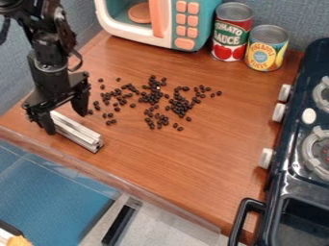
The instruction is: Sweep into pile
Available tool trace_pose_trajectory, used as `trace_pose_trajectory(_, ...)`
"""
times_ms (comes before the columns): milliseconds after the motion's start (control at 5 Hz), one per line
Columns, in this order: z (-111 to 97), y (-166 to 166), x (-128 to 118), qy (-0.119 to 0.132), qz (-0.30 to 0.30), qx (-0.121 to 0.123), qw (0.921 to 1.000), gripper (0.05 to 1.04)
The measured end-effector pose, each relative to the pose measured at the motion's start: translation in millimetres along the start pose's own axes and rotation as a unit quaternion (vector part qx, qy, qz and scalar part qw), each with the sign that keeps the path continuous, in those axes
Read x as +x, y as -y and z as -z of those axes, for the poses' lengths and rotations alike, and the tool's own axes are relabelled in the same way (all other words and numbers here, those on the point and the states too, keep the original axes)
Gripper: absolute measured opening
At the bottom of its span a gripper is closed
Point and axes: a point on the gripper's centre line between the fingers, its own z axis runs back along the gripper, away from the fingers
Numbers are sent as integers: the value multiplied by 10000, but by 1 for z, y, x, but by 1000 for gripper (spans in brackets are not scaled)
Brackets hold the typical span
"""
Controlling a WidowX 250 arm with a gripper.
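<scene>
The black gripper [66, 123] hangs low over the left side of the wooden counter [193, 161], its two fingers spread wide apart. A silver metal bar [78, 132] lies slanted on the counter; its upper-left end is by the left finger, and its other end points toward the lower right. Small dark beans [154, 97] are scattered over the middle of the counter in loose clusters, right of the gripper and above the bar. A few stray beans lie close to the right finger.
A toy microwave [185, 41] stands at the back, beside a tomato sauce can [231, 32] and a pineapple can [266, 48]. The dark toy stove [283, 180], with white knobs, borders the right side. A clear raised edge [128, 187] runs along the counter's front.
</scene>
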Motion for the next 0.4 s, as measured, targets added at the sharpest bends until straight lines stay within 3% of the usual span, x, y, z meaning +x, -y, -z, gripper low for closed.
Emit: trace_pose_trajectory(400, 5, -4, -15, -58, -188, 148, 9997, 998)
